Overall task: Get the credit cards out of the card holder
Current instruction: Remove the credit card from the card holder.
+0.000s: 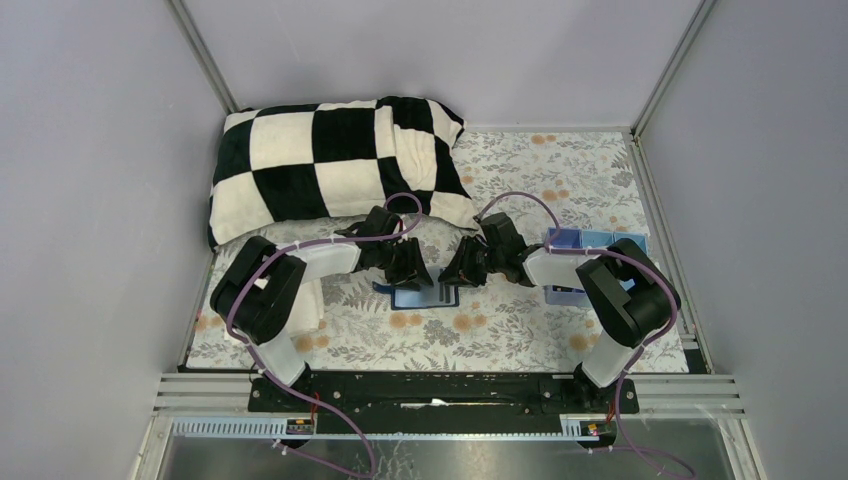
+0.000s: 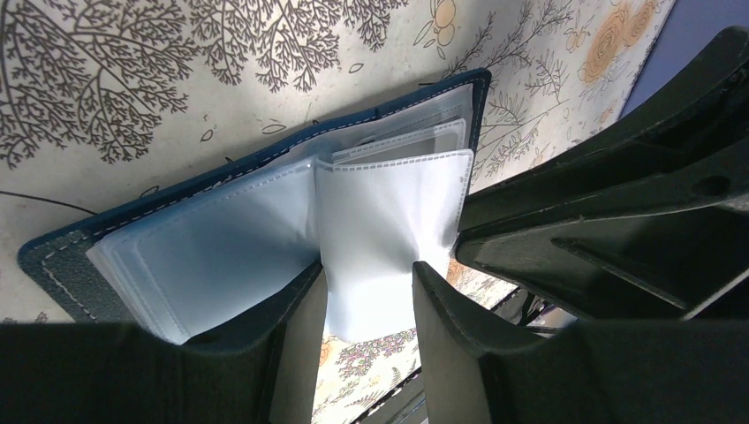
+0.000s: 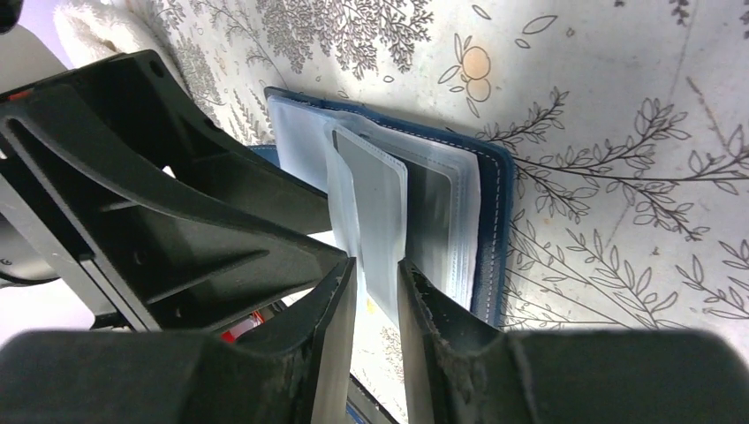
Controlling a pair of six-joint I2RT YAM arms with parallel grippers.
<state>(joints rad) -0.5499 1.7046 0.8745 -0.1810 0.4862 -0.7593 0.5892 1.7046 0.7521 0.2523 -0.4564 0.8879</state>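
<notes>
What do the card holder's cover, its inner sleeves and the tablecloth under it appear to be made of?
The card holder cover looks like dark blue leather or an imitation: matte, grainy, with pale stitching along the edge. The inner sleeves look like thin clear plastic: glossy, translucent, with seamed edges. The tablecloth is probably smooth printed fabric or vinyl with a floral pattern; the look leaves that open.

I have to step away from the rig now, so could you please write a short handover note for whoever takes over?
Left gripper: jaws parted astride a clear sleeve; grip unclear.
Right gripper: jaws narrow around a clear sleeve too; grip unclear.
Card holder: lying open on the floral cloth, between both grippers.
Done: holder is open.
Left: no card seen out yet; pull the cards from the sleeves.
</notes>
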